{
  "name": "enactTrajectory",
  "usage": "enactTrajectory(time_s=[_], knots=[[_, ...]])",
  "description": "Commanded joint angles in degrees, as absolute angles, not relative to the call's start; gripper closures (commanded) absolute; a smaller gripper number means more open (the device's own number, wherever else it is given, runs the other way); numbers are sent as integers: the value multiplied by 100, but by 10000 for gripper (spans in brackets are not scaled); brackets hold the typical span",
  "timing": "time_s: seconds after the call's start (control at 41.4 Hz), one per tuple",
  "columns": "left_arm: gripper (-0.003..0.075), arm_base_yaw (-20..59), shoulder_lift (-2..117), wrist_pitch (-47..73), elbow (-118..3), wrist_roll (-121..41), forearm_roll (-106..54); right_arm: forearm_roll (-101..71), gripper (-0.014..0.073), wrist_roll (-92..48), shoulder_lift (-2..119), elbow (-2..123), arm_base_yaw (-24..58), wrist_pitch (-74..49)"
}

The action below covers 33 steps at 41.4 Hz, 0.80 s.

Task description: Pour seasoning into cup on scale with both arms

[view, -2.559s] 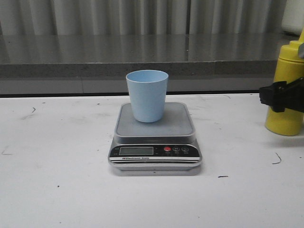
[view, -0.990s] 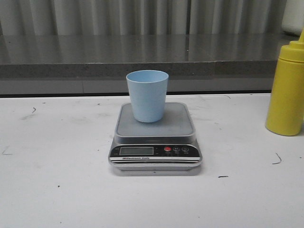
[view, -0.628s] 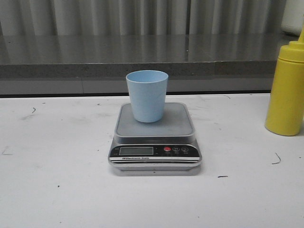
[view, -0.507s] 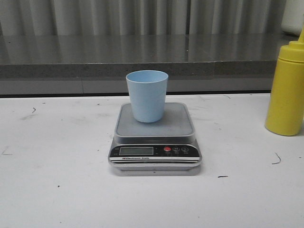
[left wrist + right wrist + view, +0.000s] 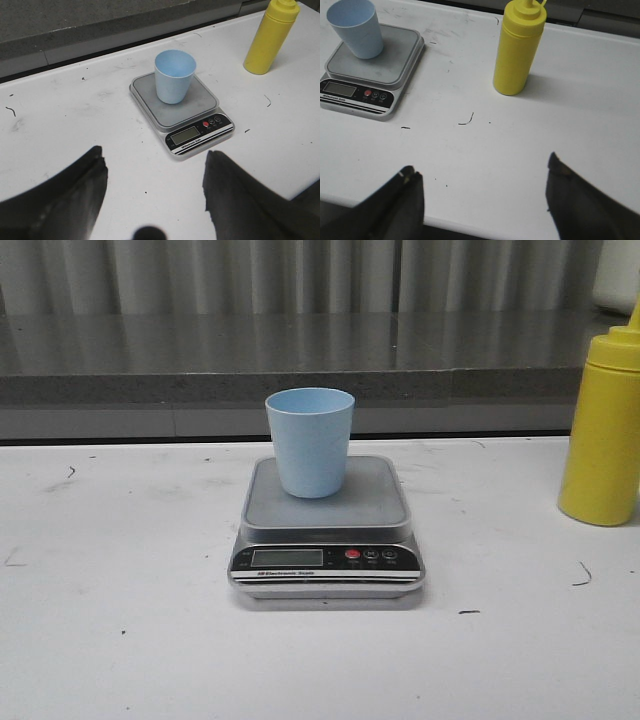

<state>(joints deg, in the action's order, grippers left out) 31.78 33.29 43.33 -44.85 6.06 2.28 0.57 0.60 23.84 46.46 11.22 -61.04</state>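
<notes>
The pale blue cup (image 5: 310,440) stands upright on the silver scale (image 5: 326,535) in the middle of the white table; both also show in the left wrist view, cup (image 5: 174,76) on scale (image 5: 197,115). The yellow seasoning bottle (image 5: 603,425) stands upright at the table's right side, capped, apart from the scale. Neither gripper appears in the front view. My left gripper (image 5: 154,156) is open over bare table short of the scale. My right gripper (image 5: 481,169) is open near the table's front edge, well back from the bottle (image 5: 517,50), holding nothing.
A grey ledge (image 5: 300,360) runs along the back of the table, with a corrugated wall behind. Small dark marks dot the white tabletop (image 5: 120,640). The table's front edge (image 5: 470,222) shows between the right fingers.
Earlier my right gripper was beside the yellow bottle; it has since drawn back out of the front view. Cup, scale and bottle stay put.
</notes>
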Motion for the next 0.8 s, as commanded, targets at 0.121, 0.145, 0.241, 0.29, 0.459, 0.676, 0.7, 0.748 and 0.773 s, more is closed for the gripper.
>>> enactTrajectory(time_s=[0.121,0.145,0.241,0.29,0.459,0.676,0.7,0.748,0.773], knots=[[547,3213,3337,3910,-4629,595,206,83,477,69,2433,4820,1117,-5677],[571,3213,3337,3910,-4629,595,206,83,512,69,2433,4820,1117,-5677],[677,3213,3337,3910,-4629,595,206,83,645,69,2433,4820,1117,-5668],[721,3213,3337,3910,-4629,595,206,83,694,69,2433,4820,1117,-5662],[740,3213,3337,3910,-4629,595,206,83,711,69,2438,4820,1117,-5691],[740,3213,3337,3910,-4629,595,206,83,711,69,2438,4820,1117,-5716],[740,3213,3337,3910,-4629,595,206,83,711,69,2438,4820,1117,-5716],[740,3213,3337,3910,-4629,595,206,83,711,69,2438,4820,1117,-5716],[740,3213,3337,3910,-4629,595,206,83,711,69,2438,4820,1117,-5716]])
